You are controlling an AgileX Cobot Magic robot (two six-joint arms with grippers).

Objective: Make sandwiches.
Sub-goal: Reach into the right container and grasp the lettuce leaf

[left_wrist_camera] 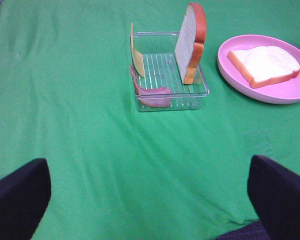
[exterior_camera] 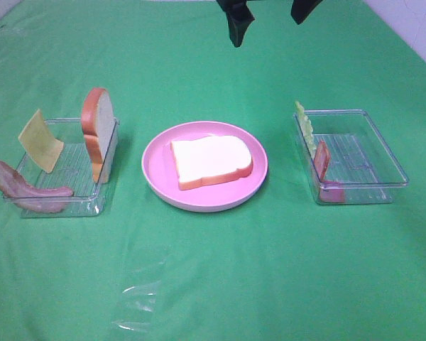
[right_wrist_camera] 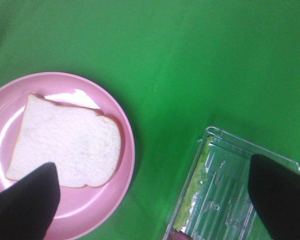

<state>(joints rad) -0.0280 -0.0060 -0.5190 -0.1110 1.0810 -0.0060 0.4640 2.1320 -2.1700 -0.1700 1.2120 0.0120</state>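
Observation:
One white bread slice [exterior_camera: 211, 161] lies flat on the round pink plate [exterior_camera: 156, 177]; it also shows in the left wrist view [left_wrist_camera: 264, 64] and the right wrist view [right_wrist_camera: 65, 145]. A second bread slice [exterior_camera: 97, 131] stands upright in the left tray [exterior_camera: 71, 202], with the yellow cheese square [exterior_camera: 40, 141] and a bacon strip [exterior_camera: 25, 190]. The lettuce leaf [exterior_camera: 305, 128] and another bacon strip [exterior_camera: 321, 160] stand in the right tray [exterior_camera: 376, 160]. My right gripper [right_wrist_camera: 151, 165] is open and empty, high above the plate and right tray; its fingers [exterior_camera: 236, 25] show at the top edge. My left gripper [left_wrist_camera: 149, 161] is open and empty, well back from the left tray [left_wrist_camera: 170, 95].
A green cloth [exterior_camera: 220, 270] covers the whole table. A crumpled piece of clear film [exterior_camera: 138, 305] lies on the cloth at the front, left of the middle. The table's pale edge shows at the far right corner [exterior_camera: 419, 35].

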